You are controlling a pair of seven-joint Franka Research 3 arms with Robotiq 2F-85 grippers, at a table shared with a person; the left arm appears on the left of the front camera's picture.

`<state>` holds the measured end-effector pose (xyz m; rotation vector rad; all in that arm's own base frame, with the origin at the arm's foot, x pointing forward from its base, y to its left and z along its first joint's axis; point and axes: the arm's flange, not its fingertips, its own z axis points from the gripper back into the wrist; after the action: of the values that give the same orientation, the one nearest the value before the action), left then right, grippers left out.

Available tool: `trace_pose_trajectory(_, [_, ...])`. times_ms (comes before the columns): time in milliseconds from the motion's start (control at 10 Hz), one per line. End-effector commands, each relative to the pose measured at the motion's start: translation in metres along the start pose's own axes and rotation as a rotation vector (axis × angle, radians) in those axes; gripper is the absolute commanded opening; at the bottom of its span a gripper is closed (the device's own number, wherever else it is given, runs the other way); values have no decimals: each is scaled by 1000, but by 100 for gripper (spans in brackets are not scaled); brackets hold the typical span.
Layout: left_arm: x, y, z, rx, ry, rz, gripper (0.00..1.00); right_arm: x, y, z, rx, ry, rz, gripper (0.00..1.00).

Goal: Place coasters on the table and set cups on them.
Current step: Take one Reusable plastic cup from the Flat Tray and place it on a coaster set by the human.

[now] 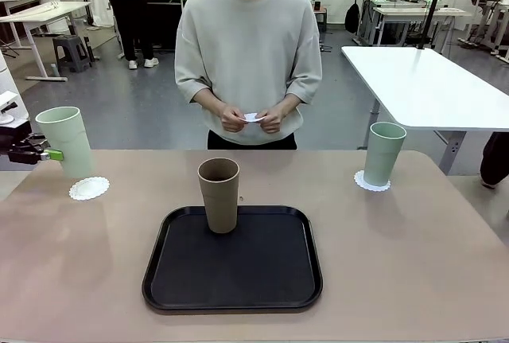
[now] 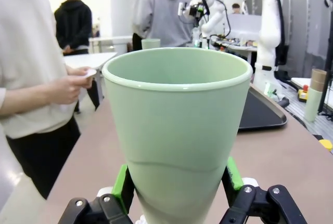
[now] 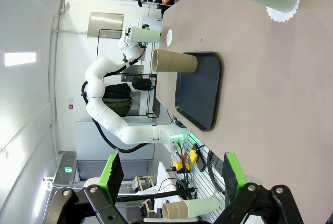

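A black rounded-square plastic tray point(image 1: 238, 271) (raised rim) lies in the foreground; a white-topped table point(image 1: 429, 84) stands beyond, at right.

Room facing you: grey floor point(image 1: 135, 112), a white-topped table point(image 1: 429, 80) at right, a dark stool point(image 1: 73, 50) far left, even lighting.

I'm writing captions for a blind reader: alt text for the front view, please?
The left gripper, shut on a mint cup, holds it just over a bare coaster at the table's left end. A brown cup stands on a black tray mid-table, a second mint cup on its coaster at right. The person opposite holds a third coaster.
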<state>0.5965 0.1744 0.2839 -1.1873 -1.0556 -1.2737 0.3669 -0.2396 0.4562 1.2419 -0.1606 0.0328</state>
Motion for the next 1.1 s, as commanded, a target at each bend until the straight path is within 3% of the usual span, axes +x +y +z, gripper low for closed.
trace_pose_trajectory(0, [-3, 11, 6, 9, 11, 21, 85, 0, 1, 0, -1, -1, -15, 100])
trace_pose_trajectory(1000, [-27, -1, -1, -54, 20, 8, 85, 0, 1, 0, -1, -1, -15, 100])
